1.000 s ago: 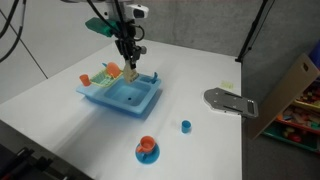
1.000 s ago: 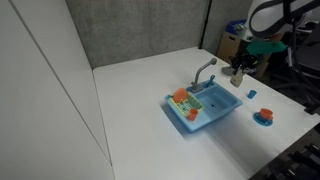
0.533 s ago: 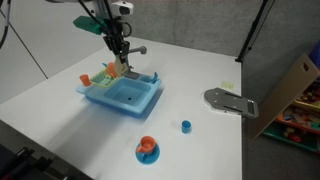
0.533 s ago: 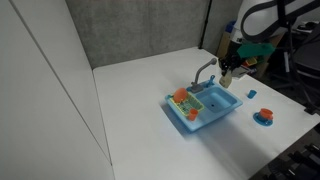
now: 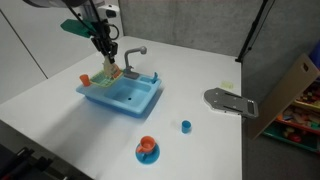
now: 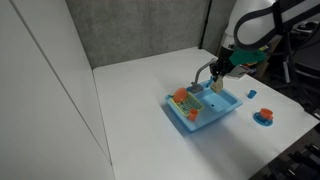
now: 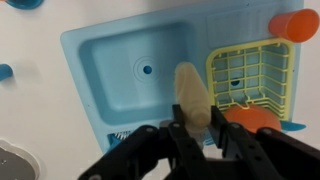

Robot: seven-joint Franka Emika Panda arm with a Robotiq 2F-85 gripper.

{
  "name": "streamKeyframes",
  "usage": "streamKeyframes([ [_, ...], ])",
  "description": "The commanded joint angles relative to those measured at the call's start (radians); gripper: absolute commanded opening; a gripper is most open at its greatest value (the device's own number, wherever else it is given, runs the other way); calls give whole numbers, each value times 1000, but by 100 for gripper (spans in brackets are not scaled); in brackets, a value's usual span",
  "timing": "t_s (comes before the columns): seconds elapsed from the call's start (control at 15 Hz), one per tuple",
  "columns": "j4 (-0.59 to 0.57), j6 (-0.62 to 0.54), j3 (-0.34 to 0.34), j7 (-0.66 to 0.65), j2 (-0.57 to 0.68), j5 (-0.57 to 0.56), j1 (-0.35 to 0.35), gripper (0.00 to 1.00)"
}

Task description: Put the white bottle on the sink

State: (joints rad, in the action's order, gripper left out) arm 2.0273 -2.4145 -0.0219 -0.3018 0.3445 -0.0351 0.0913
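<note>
My gripper (image 7: 192, 125) is shut on the white bottle (image 7: 190, 90), a small cream-white toy bottle that sticks out between the fingers. In the wrist view it hangs above the light-blue sink (image 7: 105, 60), over the border between the basin and the yellow-green rack (image 7: 252, 70). In both exterior views the gripper (image 5: 105, 62) (image 6: 217, 82) is high above the sink (image 5: 135, 102) (image 6: 222, 110), beside the grey faucet (image 5: 134, 52). The bottle (image 5: 108, 72) shows faintly below the fingers.
An orange cup on a blue saucer (image 5: 148, 150) (image 6: 264, 117) and a small blue cup (image 5: 185, 126) (image 6: 251, 93) stand on the white table near the sink. A grey flat object (image 5: 230, 101) lies further off. Orange items (image 7: 293, 24) sit by the rack.
My gripper has carried the bottle sideways a short way over the sink, towards the rack side. Nothing else has moved.
</note>
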Motion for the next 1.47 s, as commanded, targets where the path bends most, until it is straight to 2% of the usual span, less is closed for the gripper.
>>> streamKeyframes([
  [0.0, 49, -32, 12, 24, -17, 0, 2, 8],
  [0.8, 174, -152, 41, 24, -15, -7, 32, 8],
  [1.4, 191, -217, 44, 19, 4, -8, 65, 8],
])
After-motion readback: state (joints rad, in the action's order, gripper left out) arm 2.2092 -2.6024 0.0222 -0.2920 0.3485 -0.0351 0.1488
